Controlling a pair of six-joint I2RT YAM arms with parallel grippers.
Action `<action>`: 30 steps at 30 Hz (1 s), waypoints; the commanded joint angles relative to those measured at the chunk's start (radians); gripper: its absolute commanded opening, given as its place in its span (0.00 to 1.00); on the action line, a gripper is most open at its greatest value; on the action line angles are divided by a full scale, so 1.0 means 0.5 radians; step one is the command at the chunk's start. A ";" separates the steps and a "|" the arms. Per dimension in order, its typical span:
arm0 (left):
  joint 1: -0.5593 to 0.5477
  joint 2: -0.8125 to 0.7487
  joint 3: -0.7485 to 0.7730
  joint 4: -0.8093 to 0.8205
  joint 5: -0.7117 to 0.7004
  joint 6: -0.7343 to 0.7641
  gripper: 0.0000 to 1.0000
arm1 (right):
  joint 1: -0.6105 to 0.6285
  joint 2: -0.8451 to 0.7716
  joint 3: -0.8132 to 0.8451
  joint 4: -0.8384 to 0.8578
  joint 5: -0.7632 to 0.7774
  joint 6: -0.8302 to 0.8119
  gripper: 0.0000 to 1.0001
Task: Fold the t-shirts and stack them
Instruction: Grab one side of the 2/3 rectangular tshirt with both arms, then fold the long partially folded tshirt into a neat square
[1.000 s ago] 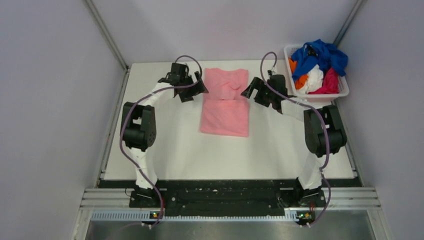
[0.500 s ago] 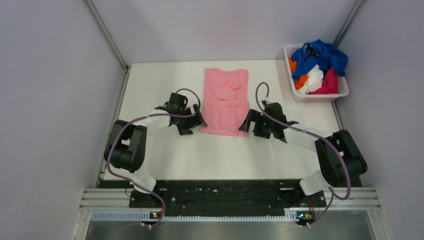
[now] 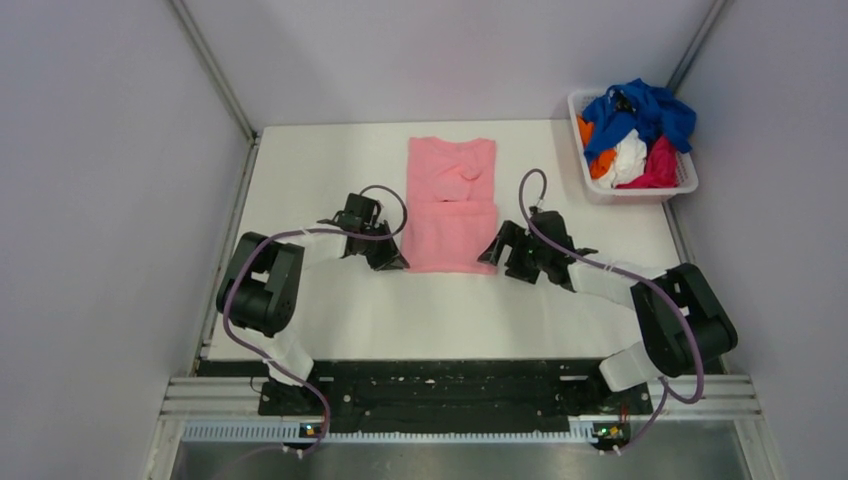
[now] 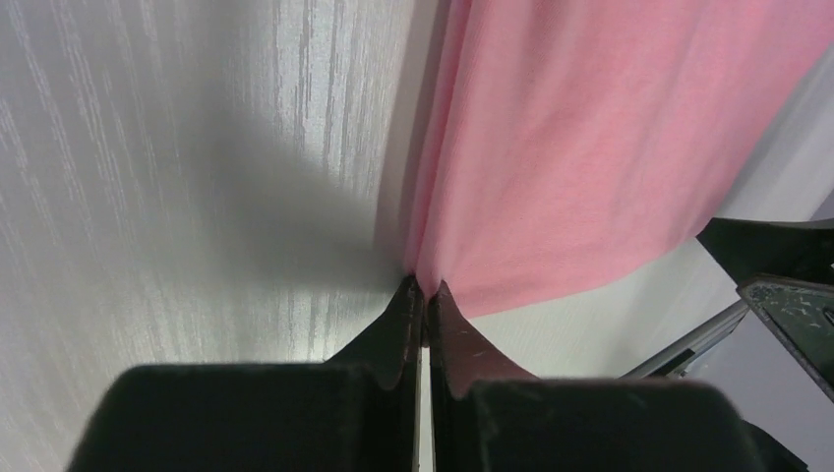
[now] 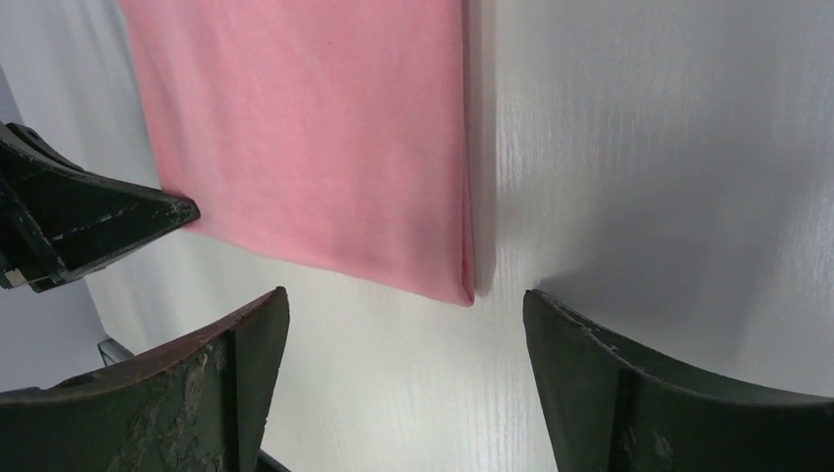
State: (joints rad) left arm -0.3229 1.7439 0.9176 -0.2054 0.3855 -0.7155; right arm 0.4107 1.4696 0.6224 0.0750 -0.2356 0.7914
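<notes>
A light salmon-pink t-shirt (image 3: 452, 205), folded into a long strip, lies flat on the white table at the middle back. My left gripper (image 3: 398, 262) is low at its near left corner. In the left wrist view the left gripper (image 4: 425, 287) is shut, pinching that corner of the pink t-shirt (image 4: 590, 147). My right gripper (image 3: 492, 256) sits at the near right corner. In the right wrist view the right gripper (image 5: 403, 295) is open, and the pink t-shirt (image 5: 315, 128) has its corner just ahead of the gap, untouched by either finger. More t-shirts (image 3: 640, 125) are heaped in the basket.
A white lattice basket (image 3: 640, 191) at the back right corner holds blue, orange, white and magenta shirts. Grey walls close in on both sides of the table (image 3: 300, 180). A black rail (image 3: 450, 385) runs along the near edge.
Both grippers came down the shirt's sides from its far half to its near corners. The left gripper closed on the near left corner; the right stays open.
</notes>
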 commanded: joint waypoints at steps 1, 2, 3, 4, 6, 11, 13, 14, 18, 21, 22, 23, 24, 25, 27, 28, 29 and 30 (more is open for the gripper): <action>-0.011 0.037 -0.039 -0.005 -0.038 0.012 0.00 | 0.068 0.056 0.009 0.008 0.045 0.034 0.84; -0.013 0.040 -0.035 -0.006 -0.043 0.014 0.00 | 0.079 0.072 0.017 0.006 0.047 0.030 0.81; -0.014 0.043 -0.032 -0.008 -0.041 0.015 0.00 | 0.090 0.091 0.028 0.004 0.054 0.031 0.77; -0.013 0.043 -0.029 -0.008 -0.037 0.015 0.00 | 0.103 0.116 0.039 -0.002 0.067 0.032 0.73; -0.013 0.034 -0.031 -0.009 -0.042 0.012 0.00 | 0.125 0.155 0.067 -0.034 0.096 0.030 0.66; -0.013 -0.005 -0.060 -0.004 -0.053 0.006 0.00 | 0.150 0.181 0.040 0.046 0.119 0.011 0.48; -0.014 -0.025 -0.082 0.017 -0.047 0.005 0.00 | 0.151 0.200 0.015 0.109 0.188 0.000 0.42; -0.014 -0.035 -0.094 0.029 -0.038 0.004 0.00 | 0.153 0.227 0.014 0.121 0.198 -0.015 0.36; -0.013 -0.067 -0.157 0.039 -0.048 0.028 0.00 | 0.159 0.268 -0.072 0.336 0.053 -0.014 0.20; -0.014 -0.121 -0.202 -0.005 -0.075 0.051 0.00 | 0.179 0.161 -0.181 0.436 -0.018 -0.011 0.00; -0.014 -0.167 -0.234 -0.004 -0.065 0.050 0.00 | 0.195 0.093 -0.211 0.419 -0.041 -0.036 0.00; -0.014 -0.229 -0.274 -0.003 -0.056 0.047 0.00 | 0.212 0.016 -0.230 0.370 -0.074 -0.069 0.00; -0.015 -0.309 -0.316 -0.011 -0.042 0.044 0.00 | 0.230 -0.078 -0.252 0.324 -0.134 -0.108 0.00; -0.017 -0.393 -0.361 -0.032 -0.033 0.052 0.00 | 0.255 -0.183 -0.280 0.286 -0.184 -0.144 0.00; -0.021 -0.615 -0.438 -0.130 -0.077 0.066 0.00 | 0.319 -0.412 -0.328 0.199 -0.277 -0.215 0.00; -0.024 -0.730 -0.466 -0.208 -0.107 0.078 0.00 | 0.355 -0.533 -0.337 0.125 -0.309 -0.245 0.00; -0.027 -0.854 -0.486 -0.299 -0.148 0.081 0.00 | 0.393 -0.697 -0.339 0.015 -0.340 -0.272 0.00; -0.031 -0.976 -0.499 -0.386 -0.150 0.090 0.00 | 0.426 -0.816 -0.337 -0.054 -0.385 -0.293 0.00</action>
State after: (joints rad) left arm -0.3298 1.4780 0.6971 -0.2508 0.3656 -0.7044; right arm 0.5587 1.2953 0.4500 0.1604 -0.3172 0.7307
